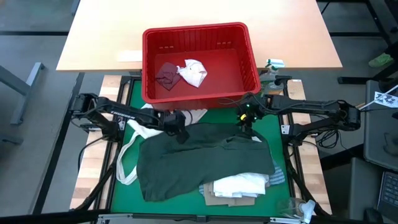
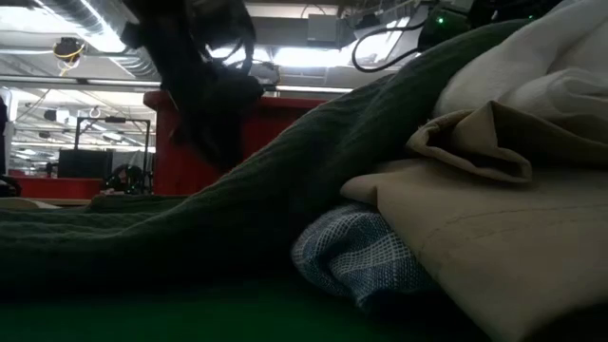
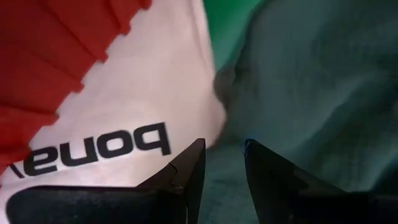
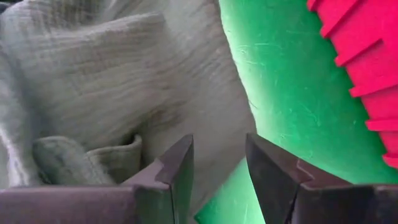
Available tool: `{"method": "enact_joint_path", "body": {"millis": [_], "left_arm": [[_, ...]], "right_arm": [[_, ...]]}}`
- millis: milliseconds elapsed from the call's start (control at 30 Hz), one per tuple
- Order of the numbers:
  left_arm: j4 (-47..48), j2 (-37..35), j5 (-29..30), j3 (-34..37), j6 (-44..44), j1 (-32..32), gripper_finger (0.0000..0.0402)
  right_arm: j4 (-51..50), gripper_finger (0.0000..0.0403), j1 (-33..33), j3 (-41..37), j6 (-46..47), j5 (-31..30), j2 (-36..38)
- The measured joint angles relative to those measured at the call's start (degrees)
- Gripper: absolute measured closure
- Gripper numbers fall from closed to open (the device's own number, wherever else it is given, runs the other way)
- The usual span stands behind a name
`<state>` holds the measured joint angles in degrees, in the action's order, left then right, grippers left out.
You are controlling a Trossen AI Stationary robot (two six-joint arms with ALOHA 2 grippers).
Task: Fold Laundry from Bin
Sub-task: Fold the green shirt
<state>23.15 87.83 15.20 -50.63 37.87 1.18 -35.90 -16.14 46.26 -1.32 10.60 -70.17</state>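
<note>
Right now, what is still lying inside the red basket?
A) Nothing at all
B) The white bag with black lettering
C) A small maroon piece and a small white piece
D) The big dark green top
C: in the high view, only the small maroon piece and the small white piece lie in the red basket; the dark green top is spread on the table.
</note>
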Motion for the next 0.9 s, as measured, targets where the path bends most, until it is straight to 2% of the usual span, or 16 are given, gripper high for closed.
{"method": "enact_joint_path", "body": {"millis": [200, 533, 633, 767, 900], "left_arm": [[-3.78, 0.0, -3.91, 3.17, -0.48, 2.71, 0.0294], [-16.52, 0.01, -13.45, 8.53, -4.21, 5.31, 0.0298], [-18.95, 0.02, -13.66, 8.59, -5.22, 4.9, 0.0322], [-23.52, 0.0, -15.41, 8.57, -5.34, 4.38, 0.0383], [-26.59, -0.2, -20.83, 7.72, -5.14, 4.29, 0.0395]], "right_arm": [[-0.15, 0.0256, 0.0, 0.0, 0.0, 0.56, 0.0], [-0.17, 0.0256, 0.0, 0.0, 0.0, 0.58, 0.0], [-0.17, 0.0256, 0.0, 0.0, 0.0, 0.58, 0.0], [-0.17, 0.0256, 0.0, 0.0, 0.0, 0.79, 0.0], [-0.15, 0.0256, 0.0, 0.0, -0.04, 3.09, 0.0]]}}
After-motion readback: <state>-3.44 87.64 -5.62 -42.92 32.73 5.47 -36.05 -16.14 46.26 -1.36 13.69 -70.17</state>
